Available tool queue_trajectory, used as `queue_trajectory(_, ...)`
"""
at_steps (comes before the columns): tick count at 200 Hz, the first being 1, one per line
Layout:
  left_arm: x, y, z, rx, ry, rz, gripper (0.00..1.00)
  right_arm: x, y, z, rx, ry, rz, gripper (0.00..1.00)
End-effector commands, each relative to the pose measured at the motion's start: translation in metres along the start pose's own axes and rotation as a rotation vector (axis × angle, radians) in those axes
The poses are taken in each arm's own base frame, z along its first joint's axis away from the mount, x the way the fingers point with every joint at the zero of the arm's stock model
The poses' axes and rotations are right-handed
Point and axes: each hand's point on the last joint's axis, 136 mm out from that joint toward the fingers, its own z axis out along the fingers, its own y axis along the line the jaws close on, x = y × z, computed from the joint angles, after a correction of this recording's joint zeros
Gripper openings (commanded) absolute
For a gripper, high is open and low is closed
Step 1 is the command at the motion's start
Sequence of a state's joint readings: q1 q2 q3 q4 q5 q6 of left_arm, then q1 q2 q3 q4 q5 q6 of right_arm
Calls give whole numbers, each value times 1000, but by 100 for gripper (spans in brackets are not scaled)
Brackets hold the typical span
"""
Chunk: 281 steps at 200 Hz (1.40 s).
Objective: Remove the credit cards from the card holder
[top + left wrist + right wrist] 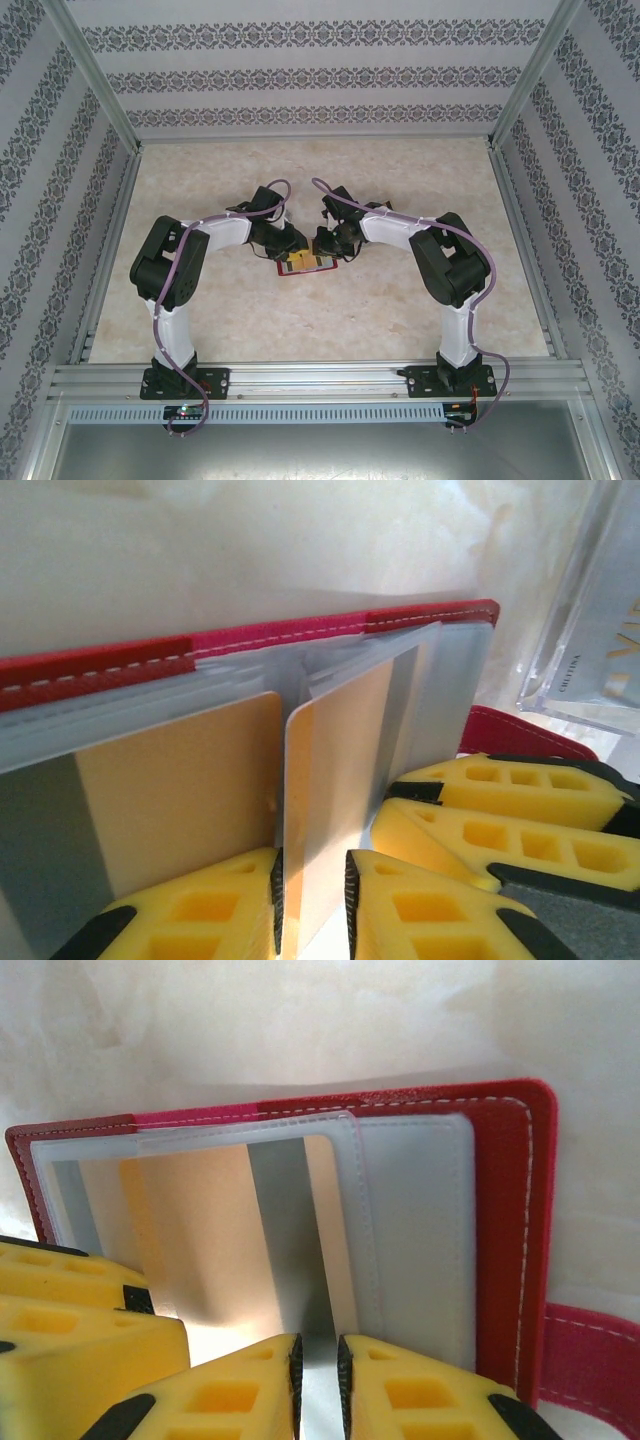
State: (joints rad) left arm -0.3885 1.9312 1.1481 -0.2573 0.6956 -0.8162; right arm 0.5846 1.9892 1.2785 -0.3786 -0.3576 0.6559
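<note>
Currently the card holder is laid open on the table, midway between the two arms. The left gripper is still partly open and closing on the near edge of a tan card. How far this card is out of its pocket cannot be told. The right gripper is closed narrowly on a clear pocket leaf of the holder, and it cannot be told whether the card inside that leaf is pinched too. The tan card is not held yet and only its very edge is between the pads, so it may be lost from the pads if it is pulled against the friction of the pocket. If the leaf is let slip, the whole holder may be dragged or lifted together with the card. The two grippers are placed just beside each other, so a collision is possible when one is moved sideways. A neighbour card may also be drawn out by accident.
</note>
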Motion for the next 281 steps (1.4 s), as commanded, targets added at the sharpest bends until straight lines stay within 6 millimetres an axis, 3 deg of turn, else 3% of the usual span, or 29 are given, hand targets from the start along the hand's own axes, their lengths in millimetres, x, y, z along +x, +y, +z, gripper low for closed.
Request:
queue_trajectory(1, -3, -15, 1, 89, 10, 64, 23, 11, -19, 14, 63, 49, 32, 21)
queue_trajectory(96, 1, -20, -6, 138, 22, 123, 10, 11, -24, 13, 96, 50, 31, 21)
queue_trajectory(200, 6, 14, -26, 42, 35, 110, 6, 10, -34, 12, 150, 35, 47, 20)
queue_trajectory(281, 7, 24, -42, -27, 21, 111, 2, 3, -19, 4, 88, 11, 37, 20)
